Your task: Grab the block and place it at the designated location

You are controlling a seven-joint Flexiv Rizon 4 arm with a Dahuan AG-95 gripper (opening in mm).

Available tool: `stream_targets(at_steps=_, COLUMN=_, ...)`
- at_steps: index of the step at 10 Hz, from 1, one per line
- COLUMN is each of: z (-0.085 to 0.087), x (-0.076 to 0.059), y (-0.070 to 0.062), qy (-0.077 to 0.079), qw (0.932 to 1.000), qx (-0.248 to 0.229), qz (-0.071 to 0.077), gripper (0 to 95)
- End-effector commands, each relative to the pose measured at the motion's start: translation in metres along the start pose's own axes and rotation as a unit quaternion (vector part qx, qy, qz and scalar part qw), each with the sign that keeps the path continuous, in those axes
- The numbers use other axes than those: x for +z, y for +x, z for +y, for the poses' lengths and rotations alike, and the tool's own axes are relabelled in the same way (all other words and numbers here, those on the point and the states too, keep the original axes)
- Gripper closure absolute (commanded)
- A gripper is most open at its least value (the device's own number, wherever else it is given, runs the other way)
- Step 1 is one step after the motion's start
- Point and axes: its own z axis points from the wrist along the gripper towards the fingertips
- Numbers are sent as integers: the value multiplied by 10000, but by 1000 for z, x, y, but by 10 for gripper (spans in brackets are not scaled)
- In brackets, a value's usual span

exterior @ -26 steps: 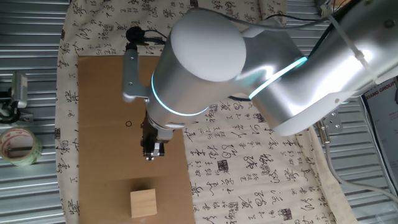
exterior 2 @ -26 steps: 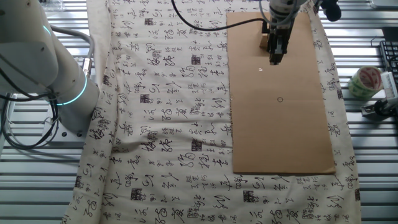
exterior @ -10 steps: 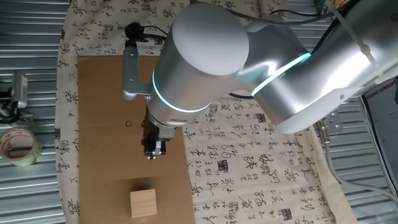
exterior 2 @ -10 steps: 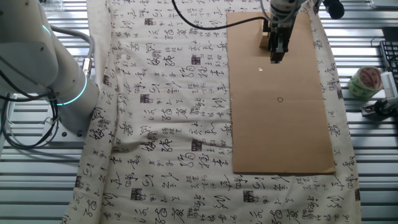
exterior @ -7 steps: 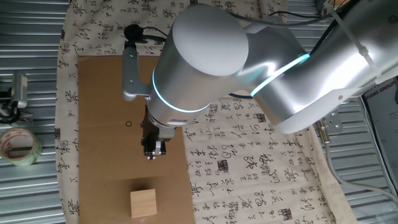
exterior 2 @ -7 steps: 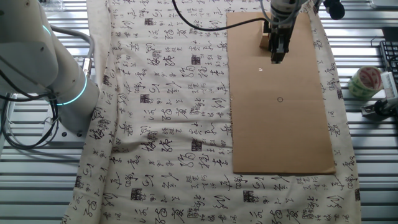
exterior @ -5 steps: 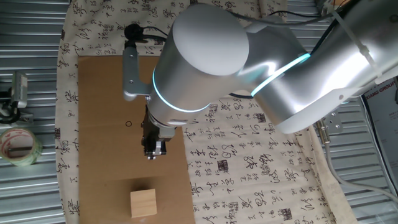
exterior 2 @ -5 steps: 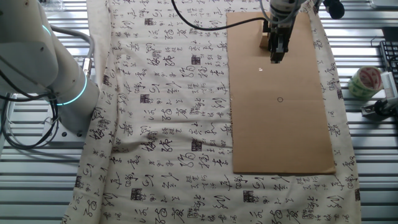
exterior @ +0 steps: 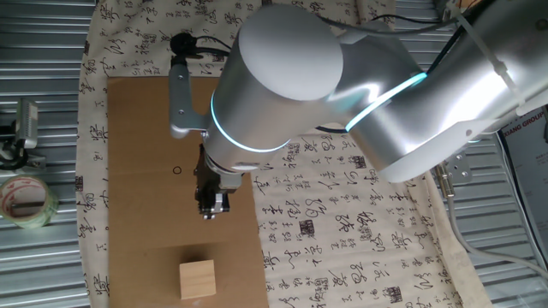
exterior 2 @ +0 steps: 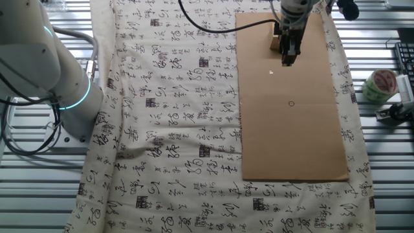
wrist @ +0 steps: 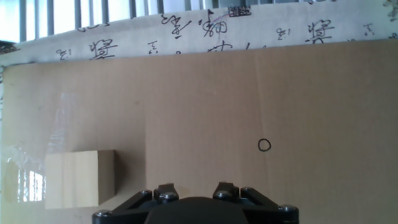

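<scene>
The block (exterior: 198, 280), a pale tan wooden cube, sits on the brown cardboard sheet (exterior: 137, 120) near its front end. My gripper (exterior: 208, 211) hangs above the sheet between the block and the designated location (exterior: 177, 169), a small black pen circle. In the hand view the block (wrist: 81, 178) is at lower left and the circle (wrist: 264, 145) at right of centre. My gripper (wrist: 194, 188) shows only as two fingertips, apart with nothing between them. In the other fixed view the gripper (exterior 2: 287, 61) half hides the block (exterior 2: 275, 43); the circle (exterior 2: 291, 103) lies nearer the camera.
A tape roll (exterior: 26, 201) lies on the metal slats beside the cloth, also seen in the other fixed view (exterior 2: 378, 84). A patterned cloth (exterior 2: 174, 97) covers the table under the cardboard. The arm's large elbow (exterior: 291, 77) overhangs the sheet.
The arm has shifted only slightly over the last seconds. The block and the circle stay where they were.
</scene>
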Motion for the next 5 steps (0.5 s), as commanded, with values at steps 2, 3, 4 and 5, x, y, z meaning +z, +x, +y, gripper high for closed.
stream_targets(at_steps=2, z=0, x=0, y=0, qy=-201, qw=9984, qx=-525, qz=50, gripper=570)
stream_targets(at_steps=3, z=0, x=0, y=0, qy=-281, qw=9979, qx=-572, qz=68, gripper=570)
stream_targets(at_steps=4, z=0, x=0, y=0, qy=-315, qw=9977, qx=-596, qz=92, gripper=570)
stream_targets(at_steps=5, z=0, x=0, y=0, qy=-359, qw=9972, qx=-645, qz=149, gripper=570)
